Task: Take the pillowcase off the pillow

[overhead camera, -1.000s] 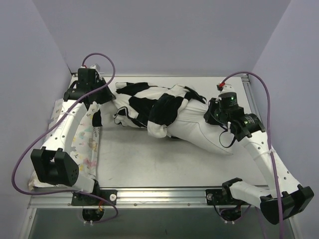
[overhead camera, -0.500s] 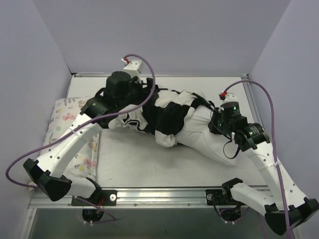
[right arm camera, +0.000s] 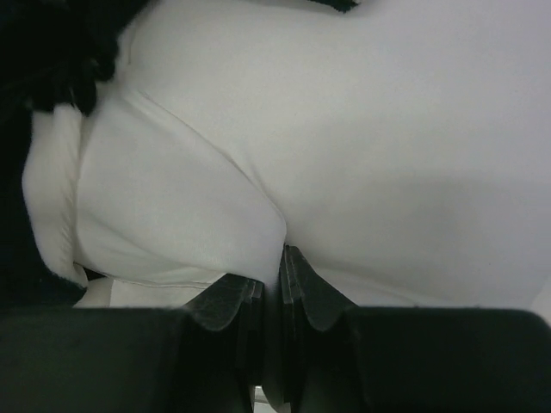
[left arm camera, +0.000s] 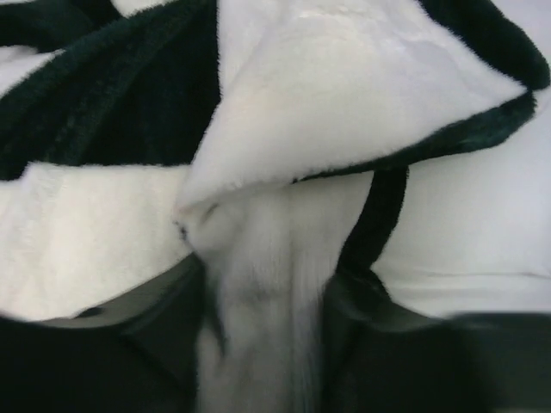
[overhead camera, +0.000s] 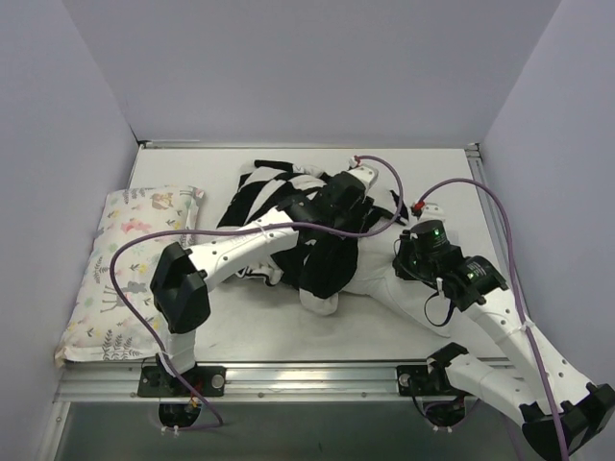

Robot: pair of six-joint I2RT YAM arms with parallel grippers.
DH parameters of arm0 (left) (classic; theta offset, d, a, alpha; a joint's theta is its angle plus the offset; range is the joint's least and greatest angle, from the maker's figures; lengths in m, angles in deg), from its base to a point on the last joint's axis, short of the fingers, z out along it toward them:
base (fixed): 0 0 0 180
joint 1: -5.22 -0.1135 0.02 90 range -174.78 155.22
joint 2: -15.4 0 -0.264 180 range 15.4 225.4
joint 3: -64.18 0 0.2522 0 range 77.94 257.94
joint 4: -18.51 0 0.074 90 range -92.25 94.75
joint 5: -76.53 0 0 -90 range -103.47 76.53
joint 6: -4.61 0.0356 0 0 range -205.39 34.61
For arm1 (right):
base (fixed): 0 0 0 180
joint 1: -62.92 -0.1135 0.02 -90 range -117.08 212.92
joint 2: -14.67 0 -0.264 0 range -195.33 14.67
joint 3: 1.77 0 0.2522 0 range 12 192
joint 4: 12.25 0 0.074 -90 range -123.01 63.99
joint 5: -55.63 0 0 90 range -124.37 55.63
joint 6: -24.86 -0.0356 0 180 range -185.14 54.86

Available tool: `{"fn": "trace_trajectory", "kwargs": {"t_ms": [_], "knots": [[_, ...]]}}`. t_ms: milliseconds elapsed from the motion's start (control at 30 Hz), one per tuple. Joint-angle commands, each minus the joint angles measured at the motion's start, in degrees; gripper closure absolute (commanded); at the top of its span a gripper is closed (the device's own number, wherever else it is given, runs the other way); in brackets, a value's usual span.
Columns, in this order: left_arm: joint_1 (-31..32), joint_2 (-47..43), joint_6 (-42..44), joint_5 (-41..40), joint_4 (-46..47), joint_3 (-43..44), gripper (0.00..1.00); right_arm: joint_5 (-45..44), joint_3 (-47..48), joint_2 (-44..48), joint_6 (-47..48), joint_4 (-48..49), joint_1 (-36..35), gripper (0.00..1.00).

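The checkerboard pillowcase (overhead camera: 279, 206) lies bunched at the centre of the top view, covering the left end of the white pillow (overhead camera: 380, 280). My left tool (left arm camera: 263, 284) is closing on a pillowcase fold. My right tool (right arm camera: 281, 262) pinches the pillow's cloth. A floral pillow (overhead camera: 135, 269) lies at the left of the surface (overhead camera: 250, 327).

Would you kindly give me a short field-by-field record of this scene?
pillowcase: bunched mid-table, partly covering the pillow
pillow: white end bared on the right
left end effector: closing on pillowcase fabric
right end effector: shut on a pinch of pillow
floral pillow: flat at the table's left edge, apart from both arms
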Motion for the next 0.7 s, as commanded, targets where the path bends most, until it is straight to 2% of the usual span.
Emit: {"fn": "trace_trajectory", "kwargs": {"t_ms": [0,33,133,167,233,400,467,567,667], "knots": [[-1.9,2.0,0.6,-8.1,-4.4,7.5,0.54,-2.7,-0.4,2.0,-1.1,2.9,-0.4,1.0],[-3.3,2.6,-0.3,-11.3,-6.0,8.7,0.78,-2.9,-0.6,2.2,-1.2,2.6,-0.4,1.0],[-10.8,2.7,-4.4,-12.7,-8.9,10.1,1.0,-4.0,-0.9,3.2,-1.2,1.5,-0.3,1.0],[-15.0,2.2,-5.9,-13.3,-8.8,9.4,1.0,-4.5,-1.1,3.8,-1.2,1.2,-0.3,1.0],[-19.1,0.4,-7.0,-14.2,-8.8,7.8,1.0,-5.0,-1.3,4.2,-1.0,0.9,-0.1,1.0],[-30.7,-0.2,-7.2,-10.7,-8.5,6.3,1.0,-5.4,-0.6,4.8,-0.9,0.2,0.3,1.0],[-32.3,0.3,-7.3,-10.2,-9.2,6.0,1.0,-5.3,-0.3,4.5,-0.9,0.3,0.5,1.0],[-33.2,0.3,-7.0,-3.9,-8.8,4.4,1.0,-3.9,1.8,3.2,-0.9,0.3,0.6,1.0],[-29.8,-5.0,-5.4,-0.4,-4.2,-0.5,0.49,-2.7,4.7,1.2,-0.8,0.2,0.3,1.0]]}}
